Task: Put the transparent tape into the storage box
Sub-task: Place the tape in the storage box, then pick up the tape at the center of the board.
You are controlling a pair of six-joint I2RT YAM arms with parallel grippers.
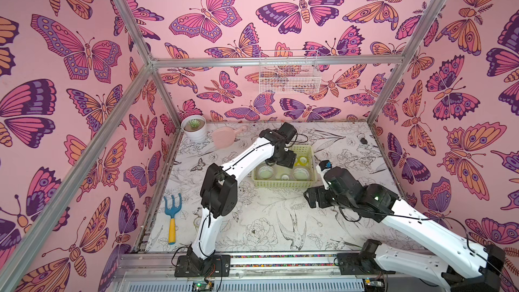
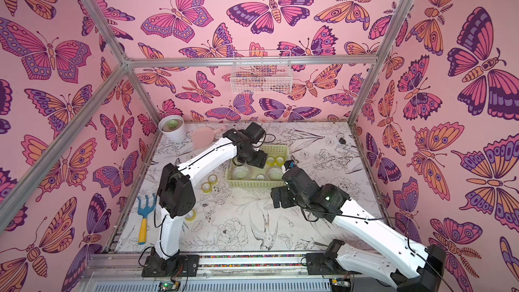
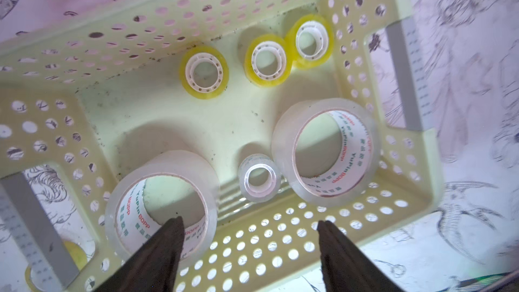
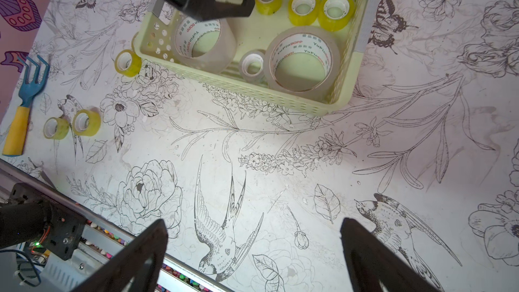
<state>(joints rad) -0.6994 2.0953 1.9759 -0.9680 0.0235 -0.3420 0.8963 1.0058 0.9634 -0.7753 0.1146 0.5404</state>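
The pale yellow-green storage box (image 1: pixel 280 184) (image 2: pixel 255 183) stands mid-table. Several rolls of transparent tape lie flat in it: two big clear rolls (image 3: pixel 168 161) (image 3: pixel 283 141), a small clear one (image 3: pixel 259 196) and three yellowish ones (image 3: pixel 204 92). My left gripper (image 3: pixel 249 221) hangs open just above the box's inside, near its perforated wall (image 3: pixel 280 234); one finger is over a big roll and nothing is between the fingers. My right gripper (image 4: pixel 254 221) is open and empty over bare table, in front of the box (image 4: pixel 252 91).
Four loose yellowish rolls (image 4: pixel 127 63) (image 4: pixel 56 128) (image 4: pixel 85 122) lie on the table left of the box. A blue hand fork (image 1: pixel 172 214) lies front left. A white succulent pot (image 1: pixel 193 132) and pink scoop (image 1: pixel 224 136) sit back left. A wire basket (image 1: pixel 289 75) hangs on the back wall.
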